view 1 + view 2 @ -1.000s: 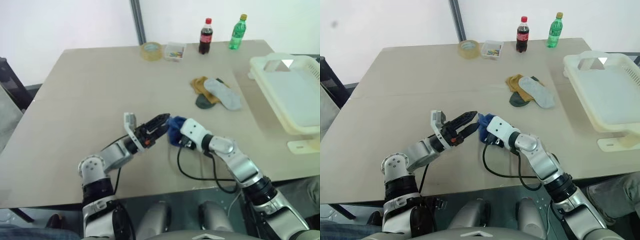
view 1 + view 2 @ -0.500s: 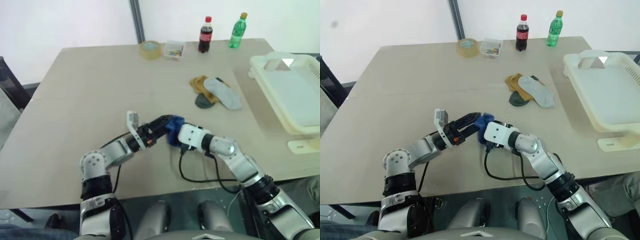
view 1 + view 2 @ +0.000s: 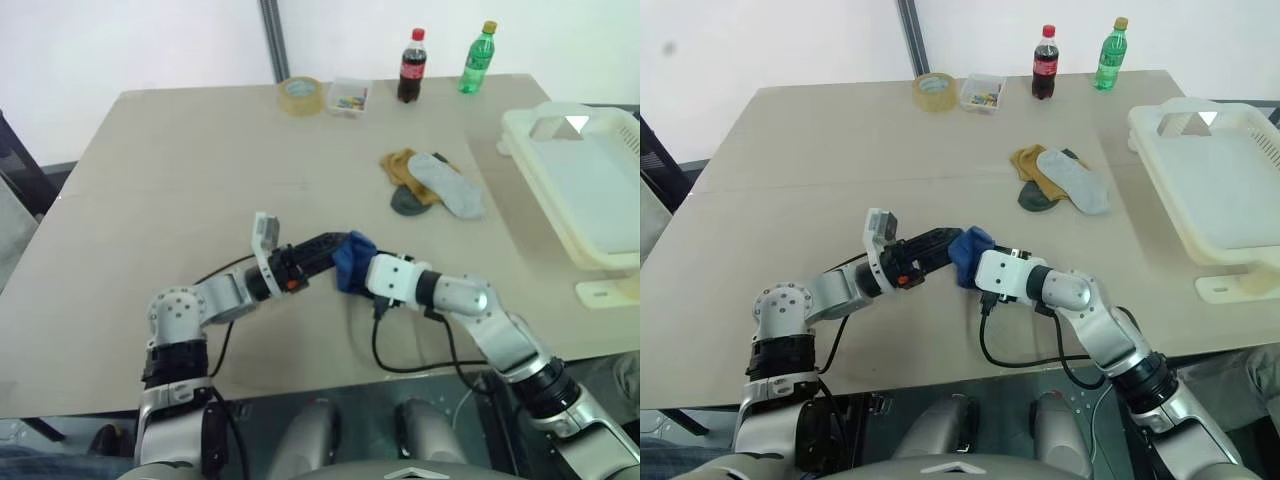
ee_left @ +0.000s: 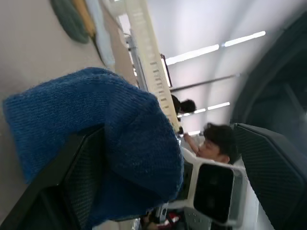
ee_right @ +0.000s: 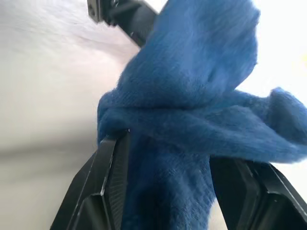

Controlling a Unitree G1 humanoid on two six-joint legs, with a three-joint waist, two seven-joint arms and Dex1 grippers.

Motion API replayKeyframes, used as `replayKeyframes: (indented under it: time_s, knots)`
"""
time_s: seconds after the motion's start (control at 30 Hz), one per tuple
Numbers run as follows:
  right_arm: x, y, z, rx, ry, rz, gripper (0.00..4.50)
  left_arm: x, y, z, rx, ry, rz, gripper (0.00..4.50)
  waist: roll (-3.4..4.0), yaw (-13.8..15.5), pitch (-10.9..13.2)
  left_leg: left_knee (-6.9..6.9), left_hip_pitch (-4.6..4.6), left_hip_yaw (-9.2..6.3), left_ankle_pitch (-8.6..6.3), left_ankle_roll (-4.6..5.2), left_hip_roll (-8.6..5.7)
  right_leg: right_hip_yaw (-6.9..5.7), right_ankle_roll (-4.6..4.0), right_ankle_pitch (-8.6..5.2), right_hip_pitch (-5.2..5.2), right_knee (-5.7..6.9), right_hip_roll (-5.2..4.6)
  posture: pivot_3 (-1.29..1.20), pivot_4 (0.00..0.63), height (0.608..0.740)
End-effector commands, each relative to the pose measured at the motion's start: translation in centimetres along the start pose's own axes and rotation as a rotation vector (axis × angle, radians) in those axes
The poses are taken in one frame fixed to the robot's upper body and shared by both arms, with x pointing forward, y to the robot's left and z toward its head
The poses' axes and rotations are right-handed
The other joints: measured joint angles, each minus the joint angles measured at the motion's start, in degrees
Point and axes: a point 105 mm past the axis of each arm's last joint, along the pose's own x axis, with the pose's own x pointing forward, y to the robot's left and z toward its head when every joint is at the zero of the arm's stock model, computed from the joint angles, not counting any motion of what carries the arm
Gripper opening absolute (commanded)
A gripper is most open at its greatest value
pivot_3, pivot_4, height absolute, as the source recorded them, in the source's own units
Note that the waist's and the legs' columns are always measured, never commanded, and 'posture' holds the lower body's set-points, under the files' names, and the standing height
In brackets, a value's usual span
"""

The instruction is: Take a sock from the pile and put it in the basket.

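Note:
The royal-blue sock [image 3: 352,262] hangs bunched just above the table's front middle, with my right gripper [image 5: 172,153] part open around it from the right. My left gripper [image 4: 160,139] comes at it from the left. Its fingers [image 3: 318,249] stand open, and the sock lies against one of them, apart from the other. The pile [image 3: 432,186], mustard, light grey and dark green-grey socks, lies farther back on the right. At the table's right edge stands the cream-white basket [image 3: 590,185], with nothing in the part I see.
Along the far edge stand a tape roll [image 3: 302,96], a small clear box [image 3: 350,98], a cola bottle [image 3: 412,70] and a green bottle [image 3: 477,60]. A black cable [image 3: 420,360] loops under my right forearm. A person [image 4: 211,143] sits off to the right.
My left gripper has hardly moved, and its open fingers are still at the sock's edge. My right wrist has rolled, with the sock still between its part-open fingers.

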Motion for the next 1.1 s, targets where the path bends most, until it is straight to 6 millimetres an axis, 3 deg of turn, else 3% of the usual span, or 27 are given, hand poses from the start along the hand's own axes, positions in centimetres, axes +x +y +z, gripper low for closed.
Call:
replayKeyframes:
  time_s: [0.03,0.37,0.73,0.93,1.03,1.07,1.1]
  knots:
    - [-1.1,-0.1,2.0,-0.007,-0.049,0.021,2.62,0.7,-0.5,-0.2,0.02,0.058,-0.038,4.47,0.0,0.0,0.0,0.0,-0.02,-0.01,0.0,0.0,0.0,0.0,0.0,0.0,-0.02,0.0,0.0,0.0,0.15,0.74]
    - [-2.4,0.7,1.6,0.114,0.03,0.118,2.62,2.2,0.8,-1.0,0.047,0.137,-0.014,4.47,-0.01,0.1,0.0,0.04,-0.57,-0.05,0.01,-0.01,0.0,-0.03,-0.01,0.0,-0.46,0.03,-0.02,0.0,0.15,0.74]
    - [-5.1,1.3,-1.2,0.201,0.184,0.156,2.62,3.3,1.6,-2.8,0.045,0.226,-0.022,4.47,-0.02,0.2,0.0,0.05,-0.59,-0.05,0.01,0.0,-0.02,-0.04,0.0,0.0,-0.43,0.02,-0.07,0.0,0.15,0.74]
    - [-7.7,-0.5,-0.3,0.526,0.114,0.059,2.62,3.6,1.8,-3.0,0.049,0.233,-0.025,4.47,-0.03,0.4,0.0,0.07,-0.6,-0.08,0.01,0.01,-0.02,-0.06,0.0,0.0,-0.41,0.02,-0.11,0.0,0.15,0.74]
    - [-7.7,-1.5,0.9,0.646,0.045,0.021,3.43,3.7,1.9,-3.0,0.052,0.234,-0.024,4.5,-0.02,0.3,0.0,0.07,-0.59,-0.1,0.01,0.01,-0.01,-0.07,0.0,0.0,-0.41,0.04,-0.3,0.0,0.15,0.74]
    - [-7.3,-1.7,1.3,0.673,0.03,0.008,4.21,3.7,1.9,-3.0,0.052,0.233,-0.022,4.5,-0.02,0.3,0.0,0.07,-0.59,-0.1,0.01,0.01,-0.01,-0.07,-0.01,0.0,-0.41,0.07,-0.31,0.0,0.15,0.74]
    - [-6.8,-2.0,1.5,0.696,0.024,-0.014,4.3,3.7,2.0,-3.0,0.052,0.229,-0.022,4.5,-0.02,0.3,0.0,0.07,-0.59,-0.1,0.01,0.01,-0.01,-0.07,0.0,0.0,-0.41,0.07,-0.31,0.0,0.15,0.74]
